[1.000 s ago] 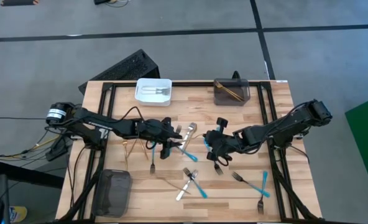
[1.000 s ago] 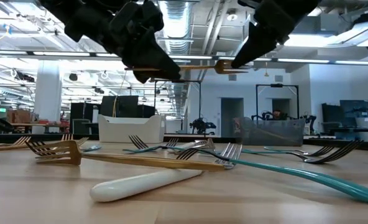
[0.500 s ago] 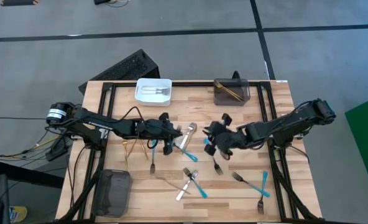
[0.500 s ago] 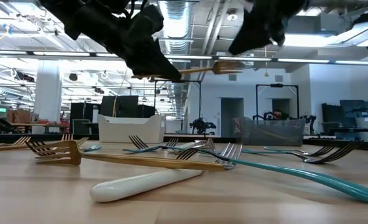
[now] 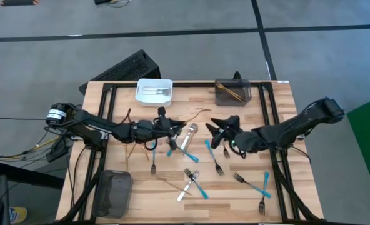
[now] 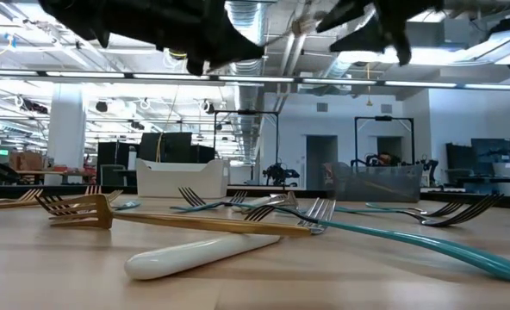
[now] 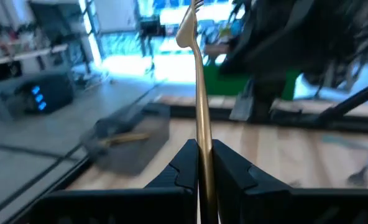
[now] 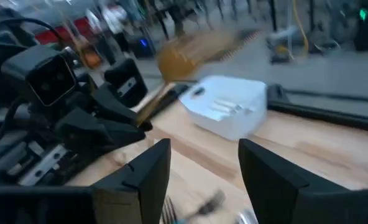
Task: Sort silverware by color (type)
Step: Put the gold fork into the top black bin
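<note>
My left claw (image 7: 199,163) pinches the gold fork (image 7: 198,93) mid-handle, tines toward twelve o'clock: light, stiff, slippery; right claw (image 8: 199,163) spread.

Two dark, slim, jointed arms, matte black throughout. Left arm (image 5: 91,124) with a silver cylindrical fitting at its base (a dark band around it) and thin black cables looping along the links. Right arm (image 5: 294,128) equally dark, chunky at its joints.
</note>
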### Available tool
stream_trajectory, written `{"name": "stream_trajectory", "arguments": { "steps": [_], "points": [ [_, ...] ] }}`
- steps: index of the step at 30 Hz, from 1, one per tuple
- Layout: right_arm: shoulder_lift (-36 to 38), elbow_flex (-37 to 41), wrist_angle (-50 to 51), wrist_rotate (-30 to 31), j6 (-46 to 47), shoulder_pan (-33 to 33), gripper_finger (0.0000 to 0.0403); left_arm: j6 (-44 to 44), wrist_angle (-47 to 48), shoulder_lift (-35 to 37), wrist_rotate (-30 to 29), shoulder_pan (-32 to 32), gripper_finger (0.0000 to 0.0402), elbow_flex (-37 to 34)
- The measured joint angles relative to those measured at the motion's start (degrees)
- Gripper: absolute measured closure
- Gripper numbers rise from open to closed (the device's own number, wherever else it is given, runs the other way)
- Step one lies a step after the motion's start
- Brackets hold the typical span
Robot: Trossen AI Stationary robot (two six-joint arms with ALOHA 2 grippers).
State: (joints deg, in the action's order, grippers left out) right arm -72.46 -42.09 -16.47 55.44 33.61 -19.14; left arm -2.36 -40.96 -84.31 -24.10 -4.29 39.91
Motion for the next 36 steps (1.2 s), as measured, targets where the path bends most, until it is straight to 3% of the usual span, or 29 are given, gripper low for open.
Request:
{"name": "stream_trajectory", "arguments": {
  "steps": [4,7,16,22,24,28,36],
  "points": [
    [-5.18,3.22,-25.14,-4.16,-12.38,1.12,0.0195,0.01,-2.07,0.0,1.85,0.0,0.0391,-0.86],
    [-9.03,3.0,-36.56,-8.9,-18.33,2.71,0.0202,0.03,-2.77,0.0,2.85,0.0,0.0388,-0.84],
    [-14.2,0.96,-39.35,-13.54,-17.56,7.81,0.0247,-0.23,-3.3,0.0,3.35,-0.17,0.0386,-0.82],
    [-13.79,0.91,-38.99,-14.86,-20.58,8.0,0.0349,-0.19,-2.66,-0.01,3.41,-0.15,0.0385,-0.8],
    [-13.61,0.72,-38.17,-16.35,-21.86,8.13,0.0382,-0.29,-1.89,-0.02,3.98,-0.18,0.0383,-0.8],
    [-12.04,-0.41,-30.75,-16.97,-23.1,9.26,0.0383,-0.13,0.84,-0.04,3.01,0.1,0.0367,-0.73],
    [-5.5,-9.35,6.36,-10.76,-24.24,16.12,0.0385,1.22,6.83,-0.04,-4.07,0.02,0.0305,-0.75]
  ]
}}
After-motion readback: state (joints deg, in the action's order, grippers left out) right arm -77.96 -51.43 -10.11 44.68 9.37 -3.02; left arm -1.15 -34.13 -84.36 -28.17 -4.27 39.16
